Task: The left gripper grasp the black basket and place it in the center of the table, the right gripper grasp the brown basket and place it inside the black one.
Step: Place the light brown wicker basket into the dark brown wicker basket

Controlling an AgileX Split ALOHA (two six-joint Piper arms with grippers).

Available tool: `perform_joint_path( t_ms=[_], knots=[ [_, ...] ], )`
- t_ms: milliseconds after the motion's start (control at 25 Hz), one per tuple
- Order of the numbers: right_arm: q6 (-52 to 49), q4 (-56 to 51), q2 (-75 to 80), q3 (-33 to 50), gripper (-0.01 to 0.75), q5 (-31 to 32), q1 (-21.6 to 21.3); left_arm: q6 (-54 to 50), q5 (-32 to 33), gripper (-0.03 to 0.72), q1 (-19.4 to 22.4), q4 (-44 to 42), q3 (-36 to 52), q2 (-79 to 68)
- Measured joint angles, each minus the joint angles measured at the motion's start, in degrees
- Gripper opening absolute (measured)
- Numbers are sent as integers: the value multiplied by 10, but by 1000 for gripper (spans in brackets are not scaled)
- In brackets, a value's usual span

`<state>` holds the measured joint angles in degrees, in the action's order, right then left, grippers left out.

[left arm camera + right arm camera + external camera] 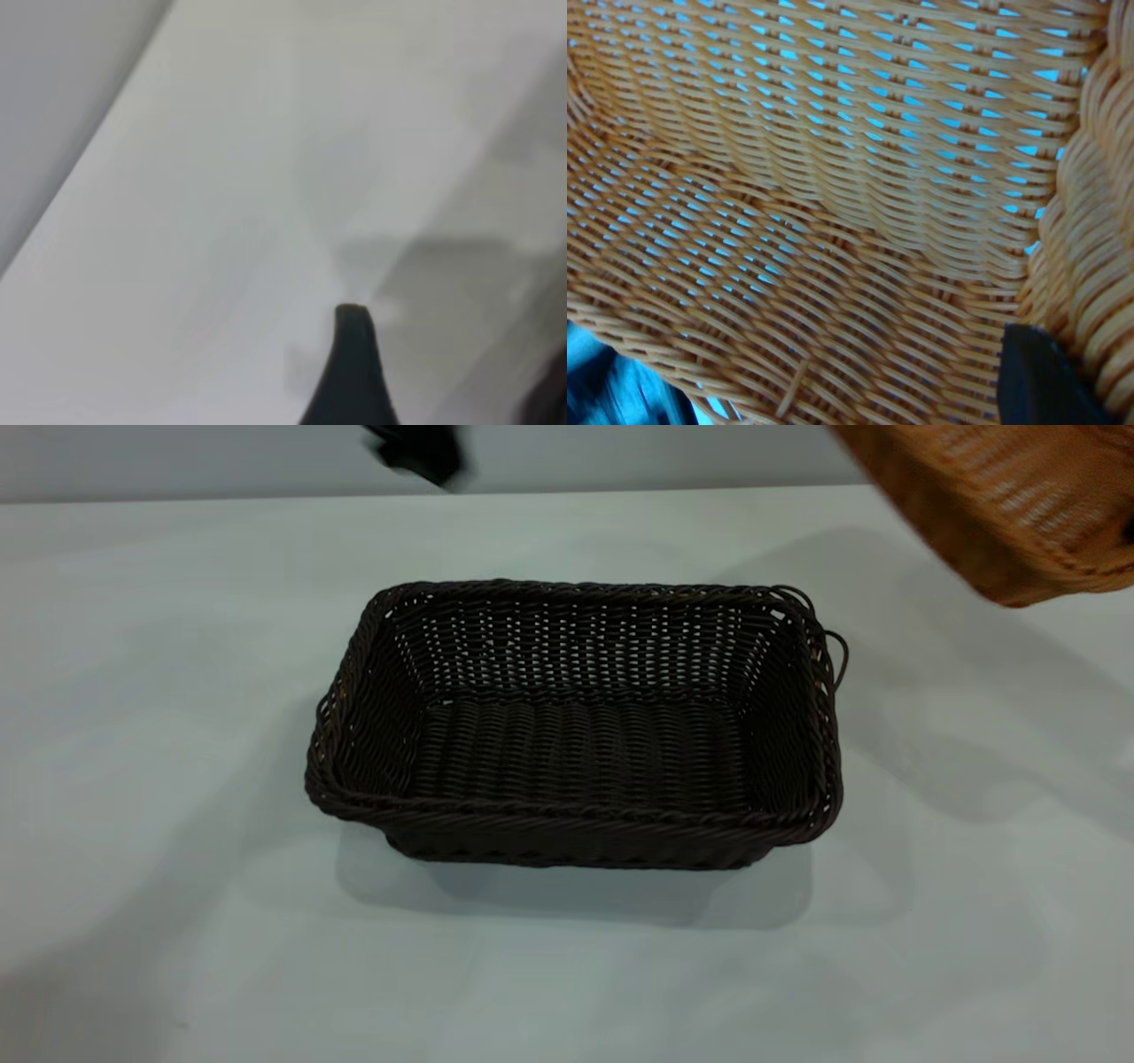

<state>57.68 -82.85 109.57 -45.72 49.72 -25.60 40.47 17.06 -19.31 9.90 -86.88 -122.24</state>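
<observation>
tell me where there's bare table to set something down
Bare table lies left of the black basket, in front of it, and behind it to the far edge. The right side is crowded: the brown basket hangs overhead there. The left gripper is above the table, near the far edge.

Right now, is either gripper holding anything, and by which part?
The right gripper holds the brown basket by its braided rim, off the table. The left gripper holds nothing.

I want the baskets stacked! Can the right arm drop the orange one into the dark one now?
Probably yes. The black basket sits open and empty on the table, nothing above it. The brown basket hangs raised off to its right side; the left gripper is back by the far edge.
</observation>
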Motion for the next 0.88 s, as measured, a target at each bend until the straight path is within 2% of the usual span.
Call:
perform_joint_path(
  t_ms=[160,280,400,640,880],
  knots=[
    [-101,104,-21,-20,67,-1,78,-67,13,515,88,0,0,16],
    [-179,178,-23,-44,67,-1,139,-103,17,507,135,0,0,16],
    [-254,239,-23,-73,67,0,202,-117,21,507,163,0,0,16],
    [-366,335,-23,-121,67,2,315,-121,29,505,180,0,0,16],
    [-396,368,-3,-131,67,-12,376,-121,31,505,179,0,0,16]
  ],
)
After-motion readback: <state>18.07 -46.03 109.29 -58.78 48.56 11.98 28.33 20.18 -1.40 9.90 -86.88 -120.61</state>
